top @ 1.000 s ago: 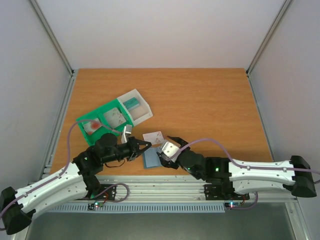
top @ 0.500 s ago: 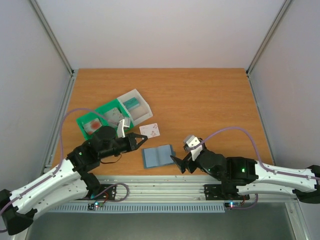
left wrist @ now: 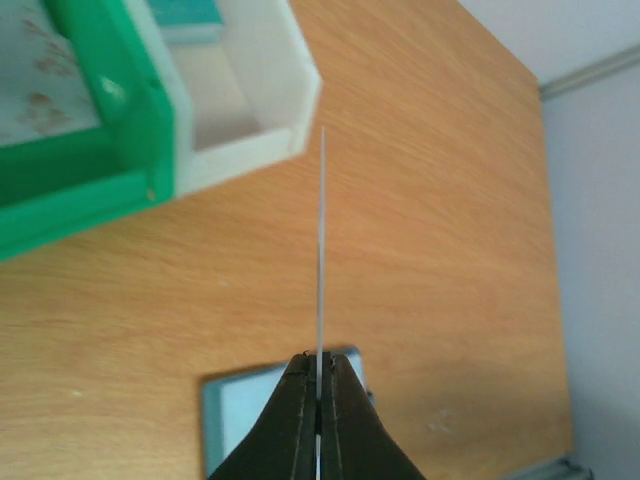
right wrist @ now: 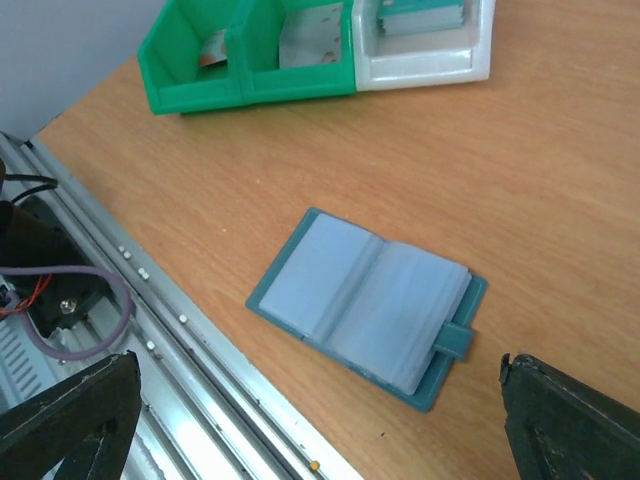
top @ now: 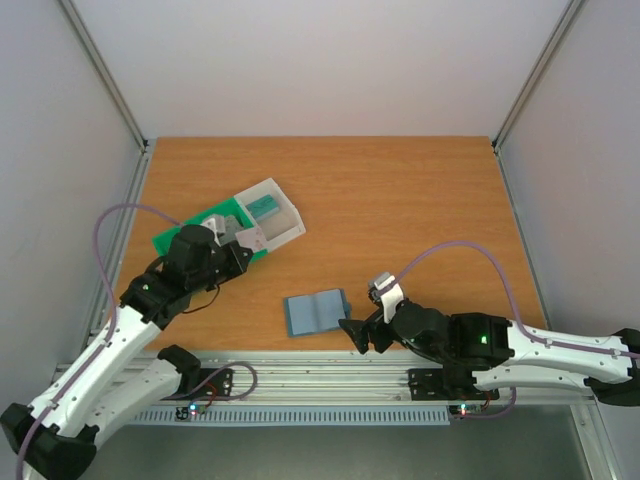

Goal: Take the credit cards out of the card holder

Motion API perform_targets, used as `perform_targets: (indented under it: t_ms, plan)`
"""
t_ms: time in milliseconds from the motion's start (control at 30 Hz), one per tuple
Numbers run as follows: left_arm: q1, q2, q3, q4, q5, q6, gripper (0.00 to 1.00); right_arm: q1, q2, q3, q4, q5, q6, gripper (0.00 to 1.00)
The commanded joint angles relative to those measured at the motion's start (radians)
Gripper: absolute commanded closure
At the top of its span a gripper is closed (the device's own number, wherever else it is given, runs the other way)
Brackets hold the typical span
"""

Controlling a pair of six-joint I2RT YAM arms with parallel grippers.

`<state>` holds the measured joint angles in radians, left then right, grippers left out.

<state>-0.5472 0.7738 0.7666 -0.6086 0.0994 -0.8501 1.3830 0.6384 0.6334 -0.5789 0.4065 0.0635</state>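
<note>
The left gripper (left wrist: 319, 386) has its fingers pressed together on a credit card (left wrist: 321, 250), a thin whitish sheet seen edge-on in the left wrist view and gripped by its near end. Its far end reaches up to the corner of the clear compartment of a green-and-clear tray (left wrist: 120, 130); whether it touches the wall I cannot tell. Seen from above, this gripper hangs beyond the card holder (top: 315, 312) and to its left, well apart from it. The card holder lies open and flat on the table (top: 420, 210), inner pockets up, its small side tab (right wrist: 455, 338) on the edge that faces the right arm. The right gripper (top: 354, 332) sits just beside that tabbed edge with its fingers spread wide, holding nothing and not touching the holder. The tray stands farther from the card holder than the left gripper does. A teal card (right wrist: 420, 12) lies in its clear end, and another whitish card (right wrist: 305, 35) in the green compartment next to it.
</note>
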Motion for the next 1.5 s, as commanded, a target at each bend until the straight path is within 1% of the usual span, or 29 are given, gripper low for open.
perform_targets:
  t_ms: [0, 233, 367, 500, 667, 867, 1033, 1333, 1467]
  plan:
    - [0.101, 0.030, 0.046, -0.064, -0.039, 0.074, 1.00, 0.007, 0.013, 0.049, 0.008, -0.044, 0.080, 0.02]
    - [0.283, 0.144, 0.067, -0.024, 0.043, 0.131, 0.99, 0.007, -0.004, 0.074, -0.018, -0.077, 0.074, 0.02]
    - [0.349, 0.227, 0.048, 0.055, 0.106, 0.164, 1.00, 0.007, -0.018, 0.065, -0.024, -0.075, 0.075, 0.02]
    - [0.387, 0.317, 0.051, 0.101, 0.137, 0.199, 1.00, 0.007, -0.018, 0.061, -0.047, -0.065, 0.102, 0.01]
    - [0.416, 0.416, 0.062, 0.157, 0.180, 0.217, 1.00, 0.007, -0.011, 0.039, -0.026, -0.082, 0.121, 0.02]
    - [0.439, 0.505, 0.061, 0.205, 0.175, 0.226, 1.00, 0.007, 0.003, 0.051, -0.055, -0.061, 0.128, 0.01]
    - [0.450, 0.581, 0.096, 0.207, 0.186, 0.245, 1.00, 0.007, 0.001, 0.042, -0.047, -0.056, 0.139, 0.02]
    - [0.459, 0.650, 0.120, 0.215, 0.181, 0.268, 0.99, 0.007, 0.017, 0.044, -0.045, -0.038, 0.136, 0.02]
    - [0.460, 0.675, 0.120, 0.225, 0.182, 0.270, 0.97, 0.007, 0.037, 0.051, -0.045, -0.034, 0.136, 0.01]
